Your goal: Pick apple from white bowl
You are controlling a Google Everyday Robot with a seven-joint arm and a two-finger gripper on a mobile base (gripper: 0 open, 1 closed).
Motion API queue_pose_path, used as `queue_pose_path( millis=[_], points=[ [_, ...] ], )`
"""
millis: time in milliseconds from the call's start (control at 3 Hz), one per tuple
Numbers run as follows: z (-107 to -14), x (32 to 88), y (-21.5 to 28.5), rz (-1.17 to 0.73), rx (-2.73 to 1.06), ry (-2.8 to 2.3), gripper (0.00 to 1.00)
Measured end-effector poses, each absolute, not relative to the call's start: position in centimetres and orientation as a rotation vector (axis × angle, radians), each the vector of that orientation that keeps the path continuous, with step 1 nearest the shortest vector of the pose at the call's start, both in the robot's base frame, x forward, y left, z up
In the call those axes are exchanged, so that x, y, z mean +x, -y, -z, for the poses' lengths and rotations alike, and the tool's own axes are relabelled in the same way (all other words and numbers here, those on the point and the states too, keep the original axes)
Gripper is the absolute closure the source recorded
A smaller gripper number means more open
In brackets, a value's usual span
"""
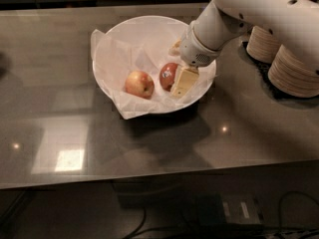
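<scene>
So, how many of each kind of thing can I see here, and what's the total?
Apples: 2, a dark red apple and a paler apple
Bowls: 1, the white bowl
Stacks: 2, the paper bowl stacks
Robot hands: 1, the gripper, down in the white bowl beside the dark red apple
Total: 6

So you had the apple (168, 76) sitting a bit right of centre in the white bowl (149, 29). It was deep red and glossy, with a small pale speck on its face, and it rested on the crinkled paper. The bowl was wide and shallow and stood on the desk, with the paper spilling over its front-left rim. The gripper (178, 71) was down inside the bowl, right against the apple's right side.
</scene>
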State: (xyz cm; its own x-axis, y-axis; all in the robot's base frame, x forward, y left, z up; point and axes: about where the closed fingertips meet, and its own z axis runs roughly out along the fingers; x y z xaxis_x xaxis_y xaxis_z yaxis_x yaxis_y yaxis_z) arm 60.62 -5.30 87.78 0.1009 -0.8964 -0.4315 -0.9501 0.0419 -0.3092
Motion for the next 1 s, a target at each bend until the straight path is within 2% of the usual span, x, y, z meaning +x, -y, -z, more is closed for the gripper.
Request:
queue_pose_path(
  millis=[1000],
  points=[
    [-86.52, 61.58, 4.14, -0.193, -1.889, -1.775, 0.23]
  ],
)
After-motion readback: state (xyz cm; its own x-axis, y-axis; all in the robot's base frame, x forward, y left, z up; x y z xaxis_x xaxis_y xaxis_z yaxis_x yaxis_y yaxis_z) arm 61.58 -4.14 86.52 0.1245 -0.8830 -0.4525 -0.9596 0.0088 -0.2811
